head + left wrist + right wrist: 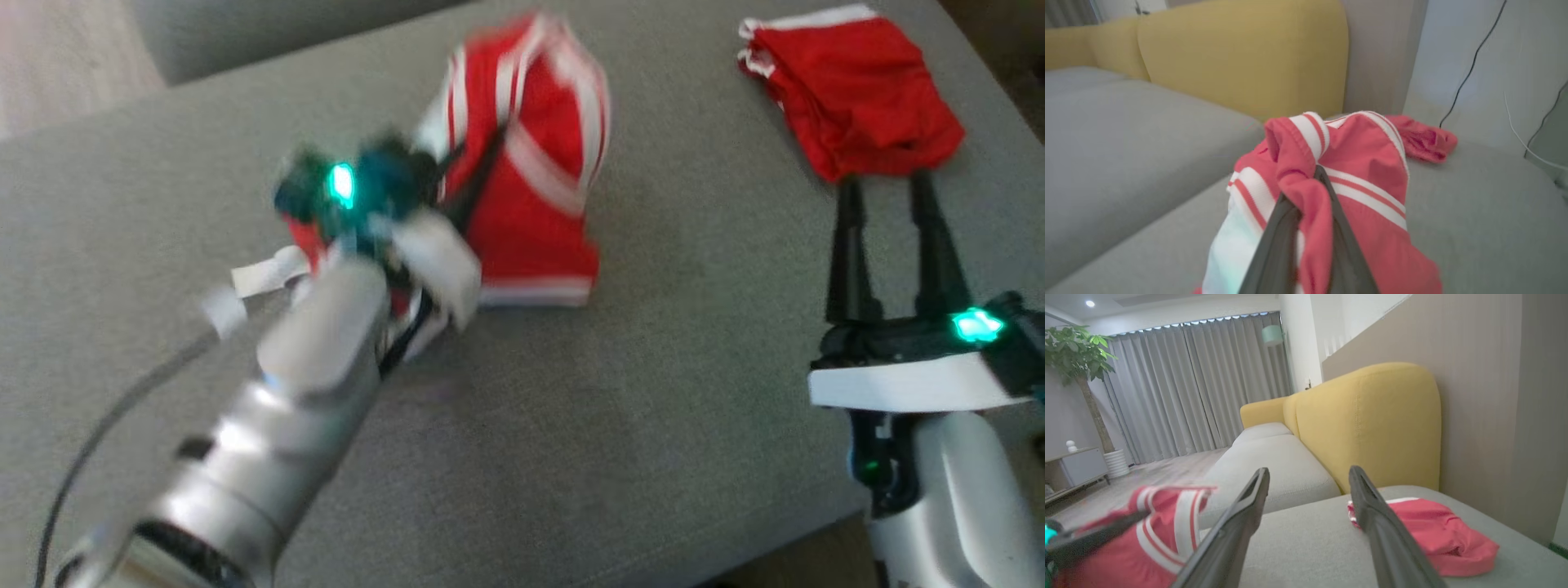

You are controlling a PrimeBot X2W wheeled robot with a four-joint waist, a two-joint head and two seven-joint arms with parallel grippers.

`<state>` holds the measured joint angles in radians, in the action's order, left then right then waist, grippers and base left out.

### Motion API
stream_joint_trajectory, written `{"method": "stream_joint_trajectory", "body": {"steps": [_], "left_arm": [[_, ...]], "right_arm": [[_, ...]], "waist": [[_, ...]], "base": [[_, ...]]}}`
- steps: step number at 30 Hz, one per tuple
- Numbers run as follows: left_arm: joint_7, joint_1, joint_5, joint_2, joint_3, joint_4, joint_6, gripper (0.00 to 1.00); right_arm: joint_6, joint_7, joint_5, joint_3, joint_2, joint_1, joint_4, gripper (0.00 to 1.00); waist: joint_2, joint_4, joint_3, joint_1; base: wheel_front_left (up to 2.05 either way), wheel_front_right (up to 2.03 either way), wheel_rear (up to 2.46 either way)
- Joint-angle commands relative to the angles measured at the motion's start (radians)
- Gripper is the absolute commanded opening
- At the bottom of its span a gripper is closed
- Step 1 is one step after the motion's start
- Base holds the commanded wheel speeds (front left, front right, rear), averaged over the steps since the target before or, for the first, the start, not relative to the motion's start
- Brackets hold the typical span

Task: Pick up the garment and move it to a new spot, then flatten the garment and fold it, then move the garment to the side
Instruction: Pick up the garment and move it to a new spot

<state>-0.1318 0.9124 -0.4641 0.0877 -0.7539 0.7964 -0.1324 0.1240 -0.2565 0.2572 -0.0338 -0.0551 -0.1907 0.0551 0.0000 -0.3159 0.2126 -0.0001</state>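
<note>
Your left gripper [498, 135] sits left of centre in the head view, blurred. Its two dark fingers are pressed together on a bunched fold of the red garment with white stripes [539, 204]. The left wrist view shows this up close: the fingers meet at a point in the middle of the frame, with red cloth pinched between them and spilling over both sides. The garment stands heaped upper centre in the head view, on the grey cushion [653, 408]. You cannot tell whether its lower hem rests on the cushion or hangs just above it.

Your right gripper [886, 181] is at the right of the head view. Its jaws are spread wide with nothing between them. Its fingertips point at the near edge of a second red garment [857, 90], which lies crumpled in the upper right corner; you cannot tell if they touch it. In the right wrist view that garment lies at the lower right, partly behind one finger. The yellow backrest [1372, 416] rises beyond the cushion.
</note>
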Motion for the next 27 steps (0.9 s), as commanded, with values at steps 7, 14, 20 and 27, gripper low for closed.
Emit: {"method": "stream_joint_trajectory", "body": {"steps": [7, 14, 20, 27], "left_arm": [[-0.128, -0.108, 0.028, 0.004, 0.048, 0.101, 0.094, 1.00], [-0.130, -0.397, 0.077, -0.015, 0.275, -0.267, 0.219, 1.00], [-0.130, -0.717, 0.186, -0.035, 0.427, -0.557, 0.260, 1.00], [-0.130, -0.925, 0.274, -0.037, 0.454, -0.666, 0.266, 1.00]], "right_arm": [[0.007, -0.005, 0.036, -0.097, 0.005, -0.027, 0.005, 1.00], [0.007, -0.005, -0.016, -0.089, 0.005, 0.044, 0.075, 1.00], [0.007, -0.005, -0.082, -0.066, 0.005, 0.155, 0.137, 1.00], [0.007, -0.005, -0.082, -0.024, 0.005, 0.270, 0.147, 1.00]], "waist": [[0.0000, -0.024, 0.074, 0.0001], [0.0000, 0.094, -0.040, 0.0001], [0.0000, 0.237, -0.181, 0.0001], [0.0000, 0.351, -0.286, 0.0001]], "base": [[0.00, 0.00, 0.00], [0.00, 0.00, 0.00], [0.00, 0.00, 0.00], [0.00, 0.00, 0.00]]}}
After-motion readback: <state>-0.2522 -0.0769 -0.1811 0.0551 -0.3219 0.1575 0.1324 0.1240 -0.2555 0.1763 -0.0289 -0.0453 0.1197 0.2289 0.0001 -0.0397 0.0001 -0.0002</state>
